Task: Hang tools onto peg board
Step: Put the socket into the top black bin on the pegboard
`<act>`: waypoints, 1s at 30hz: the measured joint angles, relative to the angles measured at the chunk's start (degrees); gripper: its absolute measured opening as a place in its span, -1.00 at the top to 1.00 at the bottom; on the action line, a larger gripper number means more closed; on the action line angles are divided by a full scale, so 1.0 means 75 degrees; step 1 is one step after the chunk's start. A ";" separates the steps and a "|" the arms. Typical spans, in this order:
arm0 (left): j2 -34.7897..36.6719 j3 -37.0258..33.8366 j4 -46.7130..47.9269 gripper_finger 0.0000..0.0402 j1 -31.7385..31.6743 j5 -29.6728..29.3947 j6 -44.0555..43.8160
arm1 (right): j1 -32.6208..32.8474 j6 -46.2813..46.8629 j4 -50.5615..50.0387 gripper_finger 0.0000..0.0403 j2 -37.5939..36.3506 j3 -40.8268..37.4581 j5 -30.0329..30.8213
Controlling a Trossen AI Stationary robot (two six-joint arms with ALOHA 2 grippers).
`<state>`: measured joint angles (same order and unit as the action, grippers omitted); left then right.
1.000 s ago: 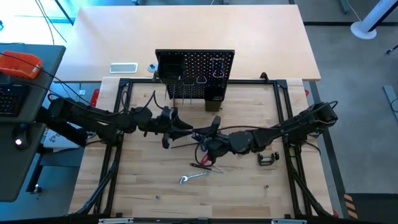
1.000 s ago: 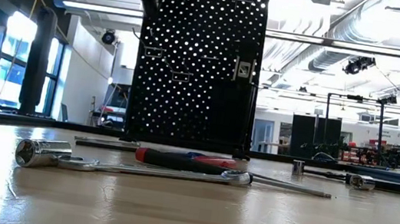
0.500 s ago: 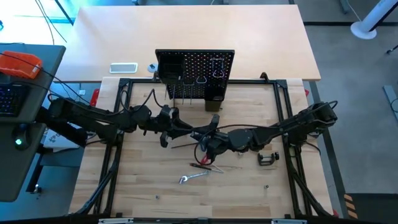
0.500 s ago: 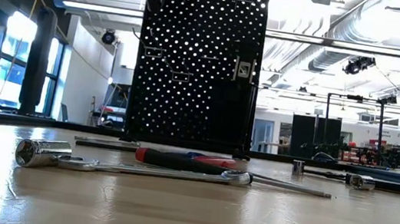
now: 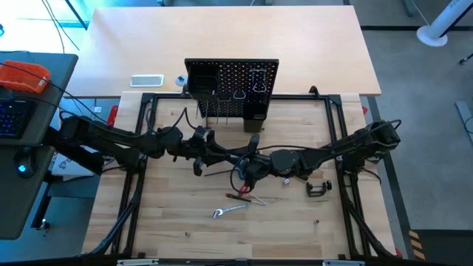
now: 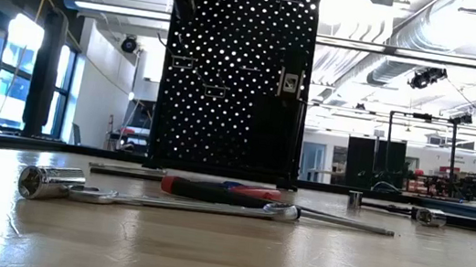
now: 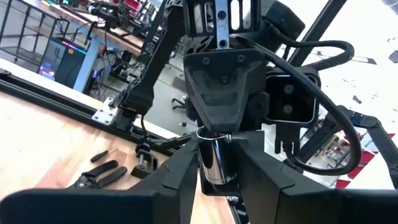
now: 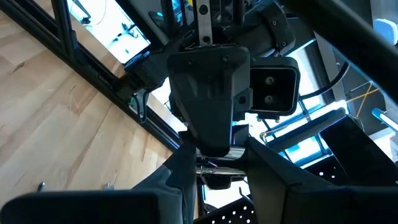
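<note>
Both arms meeting mid-table and blocking your way across, peg board [image 5: 231,89] upright at the far edge, wrench [image 5: 230,210], screwdriver [image 5: 247,197] and C-clamp [image 5: 318,189] lying below them, near edge free for you.

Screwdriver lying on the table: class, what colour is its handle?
Red and black screwdriver handle, clearest in the low view.

A light wooden counter [image 5: 170,214] with plank seams carries everything, framed by black rails. The peg board [image 5: 231,89] stands upright at its far edge. Near the middle lie a silver wrench [image 5: 229,210] and, just beside it, a red-handled screwdriver [image 5: 242,193]. In the low view a silver socket [image 6: 50,182] rests at the wrench's end. A black C-clamp [image 5: 318,188] sits apart toward the right side, and black pliers [image 7: 102,172] lie near it.
</note>
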<state>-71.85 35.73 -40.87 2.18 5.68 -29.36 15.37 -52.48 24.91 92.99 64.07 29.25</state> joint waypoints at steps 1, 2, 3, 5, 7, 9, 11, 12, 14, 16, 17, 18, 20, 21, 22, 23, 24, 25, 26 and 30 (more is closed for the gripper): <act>-0.0035 0.0000 -0.0060 0.48 -0.0010 -0.0002 0.0004 | -0.0003 0.0011 0.0003 0.51 0.0000 0.0000 -0.0017; -0.0062 0.0000 -0.0147 0.47 -0.0026 -0.0001 0.0025 | -0.0008 0.0027 0.0006 0.51 0.0000 0.0000 -0.0028; -0.0065 0.0000 -0.0186 0.47 -0.0044 0.0006 0.0046 | -0.0008 0.0079 0.0003 0.51 0.0000 0.0000 -0.0023; -0.0065 0.0000 -0.0244 0.47 -0.0086 0.0017 0.0117 | -0.0011 0.0135 -0.0010 0.51 0.0000 0.0000 -0.0026; -0.0065 0.0000 -0.0248 0.49 -0.0139 0.0061 0.0131 | -0.0011 0.0136 -0.0053 0.51 0.0000 0.0000 -0.0025; -0.0065 0.0000 -0.0253 0.54 -0.0181 0.0184 0.0126 | -0.0008 0.0133 -0.0103 0.51 0.0000 0.0000 -0.0025; -0.0065 -0.0002 -0.0240 0.59 -0.0196 0.0206 0.0121 | -0.0011 0.0129 -0.0166 0.51 0.0000 0.0000 -0.0022; -0.0065 -0.0004 -0.0238 0.61 -0.0196 0.0213 0.0128 | -0.0008 0.0124 -0.0184 0.52 0.0000 0.0000 -0.0019; -0.0065 -0.0006 -0.0231 0.64 -0.0197 0.0279 0.0133 | -0.0002 0.0072 -0.0189 0.52 0.0000 0.0000 0.0012; -0.0065 -0.0006 -0.0152 0.67 -0.0196 0.0310 0.0135 | -0.0002 0.0066 -0.0211 0.52 0.0000 0.0000 0.0010; -0.0063 -0.0006 -0.0102 0.68 -0.0196 0.0326 0.0148 | -0.0002 0.0051 -0.0231 0.52 0.0000 0.0000 0.0010; -0.0062 -0.0006 -0.0084 0.68 -0.0196 0.0335 0.0158 | -0.0002 0.0037 -0.0247 0.52 0.0000 0.0000 0.0010; -0.0062 -0.0006 -0.0092 0.69 -0.0199 0.0375 0.0212 | -0.0002 0.0011 -0.0239 0.52 0.0000 0.0000 0.0007; -0.0062 -0.0006 -0.0092 0.69 -0.0196 0.0377 0.0260 | -0.0002 0.0012 -0.0236 0.52 0.0000 0.0000 0.0010; -0.0062 -0.0006 -0.0092 0.70 -0.0196 0.0378 0.0306 | -0.0002 0.0013 -0.0236 0.52 0.0000 0.0000 0.0038; -0.0062 -0.0006 -0.0093 0.70 -0.0197 0.0377 0.0354 | -0.0002 0.0011 -0.0227 0.50 0.0000 0.0000 0.0092; -0.0062 -0.0006 -0.0095 0.70 -0.0199 0.0370 0.0411 | -0.0002 0.0011 -0.0220 0.47 0.0000 0.0001 0.0141; -0.0062 -0.0006 -0.0098 0.71 -0.0199 0.0358 0.0478 | 0.0001 0.0014 -0.0213 0.45 0.0000 0.0000 0.0213; -0.0062 -0.0004 -0.0098 0.71 -0.0199 0.0353 0.0545 | -0.0001 0.0018 -0.0213 0.42 0.0002 0.0001 0.0297; -0.0039 0.0010 -0.0130 0.75 -0.0205 0.0320 0.0781 | 0.0006 -0.0019 -0.0156 0.37 0.0003 0.0001 0.0612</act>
<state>-72.14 35.80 -41.84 0.64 8.08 -23.51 15.42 -52.63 23.74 93.01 64.08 33.84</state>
